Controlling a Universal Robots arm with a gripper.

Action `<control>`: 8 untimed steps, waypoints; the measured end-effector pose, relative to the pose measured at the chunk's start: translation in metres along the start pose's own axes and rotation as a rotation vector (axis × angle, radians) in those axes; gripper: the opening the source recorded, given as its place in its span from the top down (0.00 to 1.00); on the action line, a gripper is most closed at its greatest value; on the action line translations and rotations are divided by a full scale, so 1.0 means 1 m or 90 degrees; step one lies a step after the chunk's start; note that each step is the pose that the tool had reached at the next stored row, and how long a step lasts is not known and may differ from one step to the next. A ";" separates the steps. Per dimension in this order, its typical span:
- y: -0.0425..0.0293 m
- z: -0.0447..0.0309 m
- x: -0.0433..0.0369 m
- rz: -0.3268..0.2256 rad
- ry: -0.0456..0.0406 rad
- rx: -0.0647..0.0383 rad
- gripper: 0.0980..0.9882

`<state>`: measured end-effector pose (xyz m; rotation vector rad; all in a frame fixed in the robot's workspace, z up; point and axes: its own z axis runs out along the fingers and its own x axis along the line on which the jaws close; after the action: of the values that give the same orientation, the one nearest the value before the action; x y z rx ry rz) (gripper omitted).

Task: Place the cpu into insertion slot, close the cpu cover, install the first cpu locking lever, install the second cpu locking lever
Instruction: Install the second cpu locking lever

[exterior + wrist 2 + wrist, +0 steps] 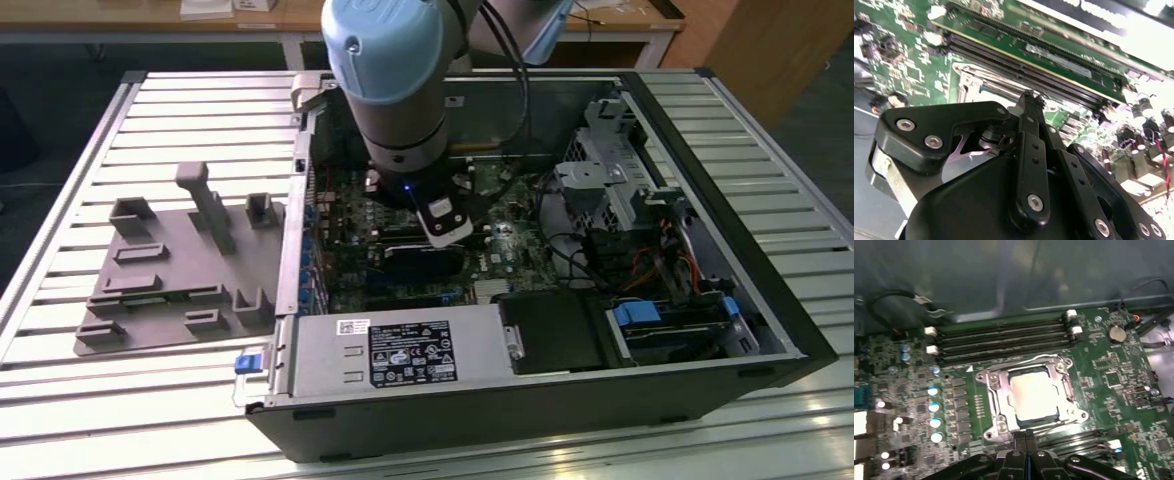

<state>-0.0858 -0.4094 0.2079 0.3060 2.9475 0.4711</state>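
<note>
The cpu (1033, 396), a pale square chip, lies flat in the insertion slot (994, 427) on the green motherboard. The cpu cover (997, 399), a silvery frame, rests down around it. One thin wire lever (1046, 357) runs along the cover's edge by the memory slots. Another lever (1056, 423) lies along the edge nearest the fingertips. My gripper (1025, 436) is shut, nothing visible between its black fingers, with the tips just off that near edge. In the second wrist view the gripper (1029, 97) points at the socket frame (971, 75). In the exterior view the gripper (447, 232) is down inside the open computer case.
Memory slots (999, 342) lie beyond the socket, with a row of capacitors (934, 405) beside it. The case holds a power supply (387, 355), a drive cage (601, 180) and loose cables (587, 255). A grey fixture tray (174, 270) sits on the slatted table at the exterior view's left.
</note>
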 end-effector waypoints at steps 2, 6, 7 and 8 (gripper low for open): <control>0.0006 0.0006 -0.0033 0.001 -0.0020 0.007 1.00; 0.0025 0.0019 -0.0095 0.003 -0.0054 0.019 1.00; 0.0033 0.0023 -0.0109 0.004 -0.0060 0.021 1.00; 0.0043 0.0028 -0.0119 0.004 -0.0065 0.023 1.00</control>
<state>-0.0730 -0.4072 0.2079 0.3202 2.9486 0.4167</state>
